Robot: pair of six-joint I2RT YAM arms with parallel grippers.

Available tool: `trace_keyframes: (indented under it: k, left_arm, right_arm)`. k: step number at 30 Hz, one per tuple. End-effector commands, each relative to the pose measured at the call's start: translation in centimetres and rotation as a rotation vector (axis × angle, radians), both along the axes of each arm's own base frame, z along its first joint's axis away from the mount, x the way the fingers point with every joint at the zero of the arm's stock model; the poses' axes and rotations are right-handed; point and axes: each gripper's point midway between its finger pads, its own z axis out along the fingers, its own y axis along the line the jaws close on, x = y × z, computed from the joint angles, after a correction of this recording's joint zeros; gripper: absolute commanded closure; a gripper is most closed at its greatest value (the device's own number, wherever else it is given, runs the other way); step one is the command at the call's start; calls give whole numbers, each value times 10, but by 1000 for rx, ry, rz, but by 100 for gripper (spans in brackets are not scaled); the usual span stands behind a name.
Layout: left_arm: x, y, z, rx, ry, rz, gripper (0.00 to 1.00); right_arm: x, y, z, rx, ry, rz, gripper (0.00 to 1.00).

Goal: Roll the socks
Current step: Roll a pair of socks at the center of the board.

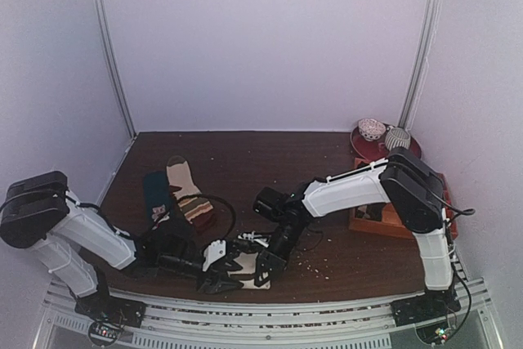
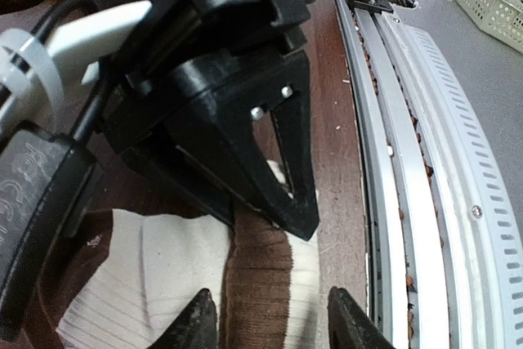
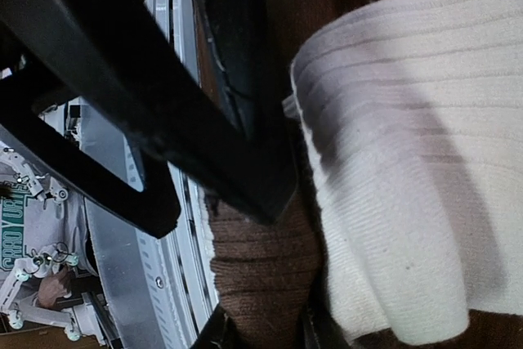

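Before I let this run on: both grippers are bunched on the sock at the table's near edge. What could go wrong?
The cream-white ribbed socks with brown ends lie beside the metal edge rail; a tug could drag them onto it.
The left gripper stands open astride their brown end, so only the right gripper seems to pinch; the fold may spring loose.
The grippers crowd together and may clash.

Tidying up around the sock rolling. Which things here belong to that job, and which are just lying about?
Job in hand:
cream socks with brown ends
left pincer
right pincer

Lying about:
striped tan sock
dark teal sock
red plate
wooden tray
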Motion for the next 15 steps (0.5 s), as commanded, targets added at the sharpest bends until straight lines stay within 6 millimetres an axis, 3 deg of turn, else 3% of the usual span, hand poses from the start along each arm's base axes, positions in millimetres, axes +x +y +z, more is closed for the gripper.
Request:
trace_keyframes:
  k: [1,6,11,15]
  left_arm:
    - [-7,-11,6,-40,-9,-58,55]
    - [-20,-6,-2,-16,29,-70,57]
    - [-23,-5,-12,10,54,-71,65]
    - [-25,-5,-24,44,73,-67,65]
  right_arm:
    - [-10,-42,-47,-246,66,-32,80]
    - [1,-39,-47,-234,70,-71,80]
    - [4,-36,-47,-227,76,-92,80]
    - [3,-35,-48,-224,85,-102,80]
